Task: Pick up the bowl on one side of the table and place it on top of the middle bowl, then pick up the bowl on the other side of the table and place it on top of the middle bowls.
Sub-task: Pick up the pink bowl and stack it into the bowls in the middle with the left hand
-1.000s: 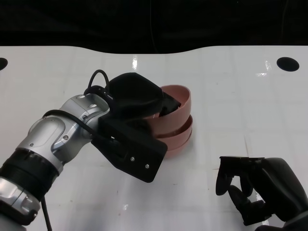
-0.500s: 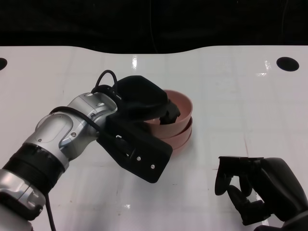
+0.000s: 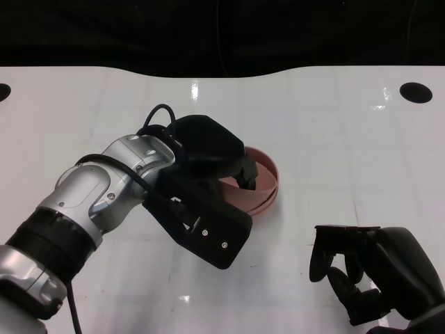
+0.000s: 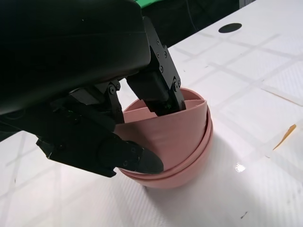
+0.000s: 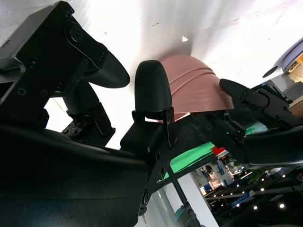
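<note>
Releasing top bowl (image 4: 165,130) — left hand (image 4: 137,101).

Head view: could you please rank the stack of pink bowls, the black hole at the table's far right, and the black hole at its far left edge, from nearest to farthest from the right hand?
1. Stack of pink bowls, centre.
2. Right hole, far right.
3. Left hole, far left edge.

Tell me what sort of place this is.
Probably a robot test or demo space. A glossy white table with round black holes carries only a stack of pink bowls, being let go by the left hand. The right wrist view shows blurred indoor ceiling lights behind it.
</note>
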`<action>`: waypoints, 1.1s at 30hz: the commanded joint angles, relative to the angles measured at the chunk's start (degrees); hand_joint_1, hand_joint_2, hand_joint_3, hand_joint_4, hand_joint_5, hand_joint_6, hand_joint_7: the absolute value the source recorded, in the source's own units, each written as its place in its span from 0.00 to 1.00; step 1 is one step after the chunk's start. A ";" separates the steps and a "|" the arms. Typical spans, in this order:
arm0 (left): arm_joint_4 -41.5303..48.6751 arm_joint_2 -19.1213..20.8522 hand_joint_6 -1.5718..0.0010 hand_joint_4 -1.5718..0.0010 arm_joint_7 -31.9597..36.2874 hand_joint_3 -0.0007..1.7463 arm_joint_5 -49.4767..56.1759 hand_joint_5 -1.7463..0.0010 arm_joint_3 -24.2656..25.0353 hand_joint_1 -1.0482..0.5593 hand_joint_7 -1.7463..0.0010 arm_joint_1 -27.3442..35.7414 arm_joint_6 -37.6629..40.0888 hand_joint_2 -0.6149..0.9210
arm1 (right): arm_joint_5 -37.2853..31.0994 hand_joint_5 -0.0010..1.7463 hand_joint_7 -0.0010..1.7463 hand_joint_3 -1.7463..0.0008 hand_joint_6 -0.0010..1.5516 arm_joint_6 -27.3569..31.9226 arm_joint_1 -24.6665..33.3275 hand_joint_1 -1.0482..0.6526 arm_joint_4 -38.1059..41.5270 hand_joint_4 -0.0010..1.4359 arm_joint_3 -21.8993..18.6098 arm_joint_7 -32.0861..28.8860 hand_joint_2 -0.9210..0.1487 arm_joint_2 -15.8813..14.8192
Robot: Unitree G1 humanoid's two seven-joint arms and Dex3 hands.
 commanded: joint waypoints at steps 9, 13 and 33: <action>-1.87 1.55 0.71 0.73 4.84 0.14 1.95 0.85 0.36 0.28 1.00 3.67 0.89 1.00 | 0.01 1.00 0.79 0.12 0.56 0.34 -0.15 0.57 -0.50 0.66 -0.15 -0.12 0.70 0.02; -2.91 2.11 0.78 0.79 7.33 0.18 2.58 0.87 0.55 0.26 1.00 5.22 1.15 1.00 | 0.03 1.00 0.79 0.12 0.56 0.46 -0.13 0.57 -0.59 0.66 -0.15 0.07 0.70 -0.03; -1.95 3.54 0.99 1.00 16.10 0.33 2.69 0.99 1.09 0.17 1.00 12.68 0.39 1.00 | 0.11 1.00 0.78 0.13 0.56 0.39 -0.38 0.56 -0.33 0.66 -0.13 0.22 0.70 -0.11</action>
